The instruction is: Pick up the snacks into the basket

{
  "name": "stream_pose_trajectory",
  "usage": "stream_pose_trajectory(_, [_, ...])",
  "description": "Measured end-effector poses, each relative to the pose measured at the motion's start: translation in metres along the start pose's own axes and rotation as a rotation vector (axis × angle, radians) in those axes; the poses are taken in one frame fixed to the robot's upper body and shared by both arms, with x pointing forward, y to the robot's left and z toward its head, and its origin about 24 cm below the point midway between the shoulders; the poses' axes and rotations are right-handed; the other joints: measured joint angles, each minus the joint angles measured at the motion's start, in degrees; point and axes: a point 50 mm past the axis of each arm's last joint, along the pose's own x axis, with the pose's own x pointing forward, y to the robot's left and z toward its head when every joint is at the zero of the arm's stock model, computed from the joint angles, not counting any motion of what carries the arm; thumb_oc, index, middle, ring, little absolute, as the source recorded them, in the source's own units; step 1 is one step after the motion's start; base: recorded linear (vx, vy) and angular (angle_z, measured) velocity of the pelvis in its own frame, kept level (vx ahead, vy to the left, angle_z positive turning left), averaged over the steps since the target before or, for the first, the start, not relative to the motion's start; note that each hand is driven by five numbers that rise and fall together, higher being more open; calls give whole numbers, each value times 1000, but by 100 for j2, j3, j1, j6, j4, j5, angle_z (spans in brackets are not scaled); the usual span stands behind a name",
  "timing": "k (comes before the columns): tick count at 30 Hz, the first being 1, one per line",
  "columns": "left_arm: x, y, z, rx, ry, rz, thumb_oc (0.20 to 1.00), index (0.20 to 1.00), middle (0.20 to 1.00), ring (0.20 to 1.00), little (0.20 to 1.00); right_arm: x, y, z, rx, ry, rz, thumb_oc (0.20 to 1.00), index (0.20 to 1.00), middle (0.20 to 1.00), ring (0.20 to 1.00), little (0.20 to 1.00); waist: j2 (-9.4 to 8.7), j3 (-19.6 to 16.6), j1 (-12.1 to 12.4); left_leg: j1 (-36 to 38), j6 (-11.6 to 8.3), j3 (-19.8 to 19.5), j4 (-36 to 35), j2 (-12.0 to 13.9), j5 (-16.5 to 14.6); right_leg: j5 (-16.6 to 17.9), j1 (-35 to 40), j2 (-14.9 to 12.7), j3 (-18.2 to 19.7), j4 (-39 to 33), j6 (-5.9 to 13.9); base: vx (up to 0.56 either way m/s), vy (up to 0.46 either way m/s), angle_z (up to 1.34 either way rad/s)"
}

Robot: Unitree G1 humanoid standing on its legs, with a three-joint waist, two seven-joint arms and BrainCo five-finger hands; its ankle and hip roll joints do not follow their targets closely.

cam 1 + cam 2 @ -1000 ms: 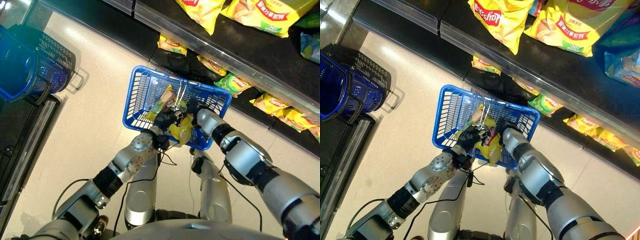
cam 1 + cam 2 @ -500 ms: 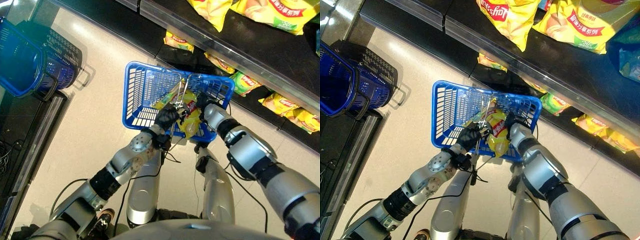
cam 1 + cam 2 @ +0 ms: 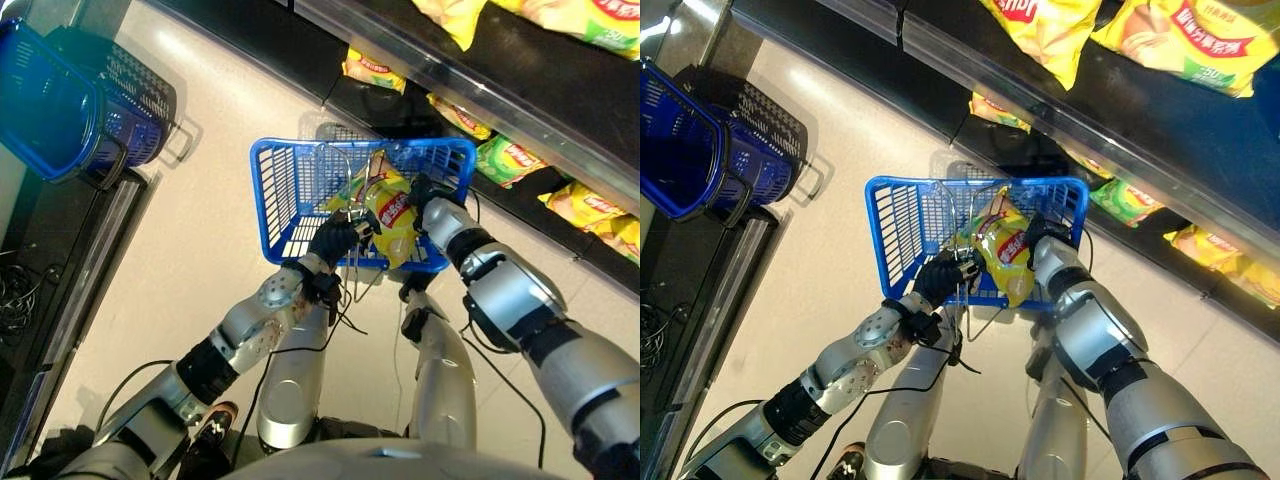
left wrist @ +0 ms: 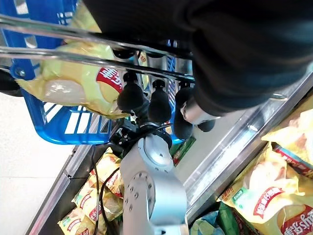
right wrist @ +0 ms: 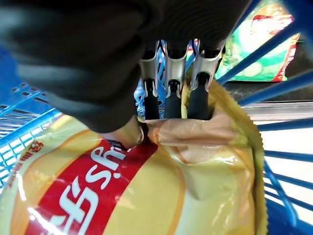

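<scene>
Since the earlier frame, your right hand (image 3: 1048,232) has carried the yellow crinkled snack bag with the red label (image 3: 1004,246) down and deeper over the blue plastic mesh basket (image 3: 290,190); the bag was higher, at the near rim. Your right fingers (image 5: 168,87) pinch the bag's top seam against the thumb, so the bag hangs just below those fingertips, above the basket's inside. Your left hand (image 3: 335,239) is clenched round the basket's twin wire handles (image 4: 73,34), which pass under its dark fingertips (image 4: 159,103). Beyond both hands, more yellow snack bags (image 3: 1140,35) lie on the dark shelves (image 3: 440,60).
</scene>
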Motion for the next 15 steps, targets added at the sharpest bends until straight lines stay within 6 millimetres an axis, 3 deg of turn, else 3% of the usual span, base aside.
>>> stream_pose_trajectory(9, [1,-1,1,-23,0,-11,200,200,200,200,200,2,-14,3,75,13,-34,200,200,200,200,200,7,2,76,-227,8,-17,90,-43,8,-60,-257,-77,3,197,-1,0,2,1])
stream_pose_trajectory(10, [1,-1,1,-22,0,-11,200,200,200,200,200,2,-14,3,83,15,-34,1000,1000,1000,1000,1000,7,2,75,-235,13,-22,93,-57,12,-70,-275,-98,3,226,2,0,0,0])
stream_pose_trajectory(15, [0,-1,0,-27,2,-11,200,200,200,200,200,2,-14,3,114,22,-28,1000,1000,1000,1000,1000,7,2,72,-235,22,-26,100,-70,19,-72,-277,-117,3,249,3,0,0,0])
